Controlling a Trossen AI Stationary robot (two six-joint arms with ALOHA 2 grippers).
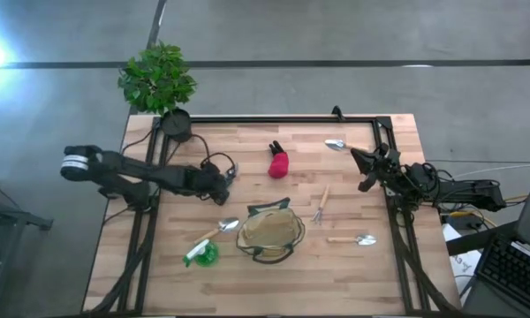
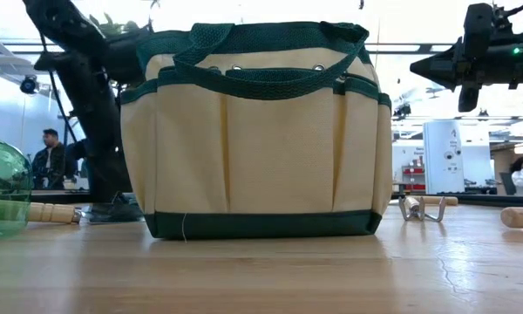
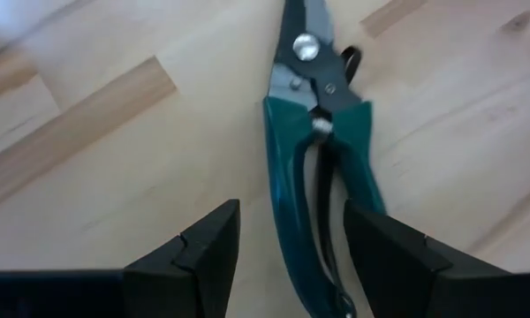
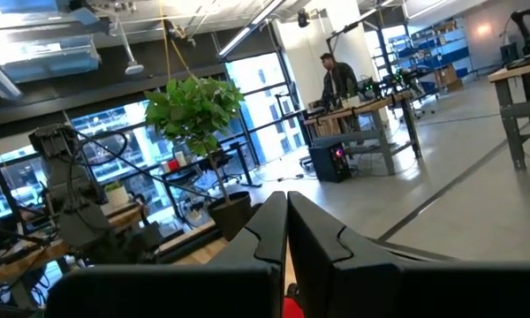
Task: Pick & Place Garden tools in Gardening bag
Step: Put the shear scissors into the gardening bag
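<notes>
Bench (image 1: 353, 265): wood slats, tools scattered around the bag (image 1: 269, 231) mid-bench, which stands upright, mouth up, ready to receive.

Left gripper (image 1: 223, 184): jaws half open, holding nothing, poised low over the shears (image 3: 322, 132) — likely lining up a grasp on the green handles, which lie between its fingers (image 3: 194, 256). Only the left wrist view shows this; from above the shears are hidden under the arm.

Right gripper (image 1: 362, 163): shut, empty, raised at the bench's far right, waiting. Rake (image 1: 320, 205) and trowel (image 1: 353, 239) lie near it, bagward.

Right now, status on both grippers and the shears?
Left gripper open, straddling the pruning shears on the table. Right gripper shut, empty, parked right side. Gardening bag mid-table, nothing blocking.
</notes>
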